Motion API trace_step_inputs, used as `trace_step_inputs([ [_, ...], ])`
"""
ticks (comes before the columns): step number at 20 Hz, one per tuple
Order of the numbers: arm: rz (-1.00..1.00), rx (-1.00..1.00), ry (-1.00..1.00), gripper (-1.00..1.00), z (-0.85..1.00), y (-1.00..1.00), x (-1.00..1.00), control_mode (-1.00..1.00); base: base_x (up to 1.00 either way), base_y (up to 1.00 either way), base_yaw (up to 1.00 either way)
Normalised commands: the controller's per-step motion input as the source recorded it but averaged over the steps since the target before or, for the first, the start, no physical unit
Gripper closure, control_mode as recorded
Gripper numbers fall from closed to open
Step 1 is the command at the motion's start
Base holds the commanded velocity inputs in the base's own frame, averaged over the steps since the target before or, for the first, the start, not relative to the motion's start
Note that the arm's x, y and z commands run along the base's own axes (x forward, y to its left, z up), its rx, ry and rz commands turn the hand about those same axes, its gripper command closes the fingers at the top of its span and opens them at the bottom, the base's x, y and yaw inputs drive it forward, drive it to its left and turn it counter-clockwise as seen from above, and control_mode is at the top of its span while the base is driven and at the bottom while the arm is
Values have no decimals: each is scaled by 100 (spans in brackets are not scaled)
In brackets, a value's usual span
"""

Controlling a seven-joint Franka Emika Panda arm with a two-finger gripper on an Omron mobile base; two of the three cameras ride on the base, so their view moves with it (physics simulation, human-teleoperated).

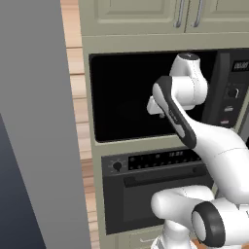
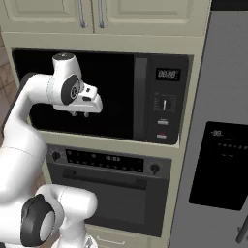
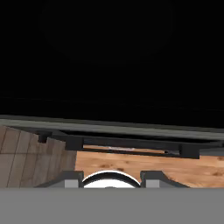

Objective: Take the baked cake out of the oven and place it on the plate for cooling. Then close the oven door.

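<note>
The oven (image 1: 146, 159) sits low in the wall column, below the microwave, and its oven door (image 2: 116, 198) stands upright and shut. The door's bar handle (image 2: 104, 180) runs across its top; in the hand view the same handle (image 3: 118, 142) lies below me, over wooden floor. My gripper (image 2: 80, 115) hangs in front of the microwave glass and points down, well above the oven door. Its fingertips (image 3: 151, 178) stand a little apart with nothing between them. From the left side the gripper (image 1: 156, 113) is level with the middle of the microwave. The baked cake and the plate are out of view.
A large black microwave (image 2: 116, 97) with a side keypad (image 2: 164, 104) fills the bay above the oven. Cream cabinets (image 2: 97, 17) top the column. A grey fridge (image 2: 223, 145) stands to the right, and a tall grey panel (image 1: 34, 121) to the left.
</note>
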Motion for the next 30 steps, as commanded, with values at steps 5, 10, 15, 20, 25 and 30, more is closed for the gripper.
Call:
trace_step_inputs([
  [5,8,-2,-1,-100,-10,-11,-36,-100,0,0,0],
  [10,33,-6,-6,-100,-59,-52,-87,-100,0,0,0],
  [15,15,-5,4,-100,-44,-17,-5,-100,0,0,0],
  [20,-4,0,15,-100,0,0,73,-100,0,0,0],
  [25,0,-2,15,-100,-3,2,17,-100,0,0,0],
  [30,24,-11,12,-100,-32,0,-23,-100,0,0,0],
])
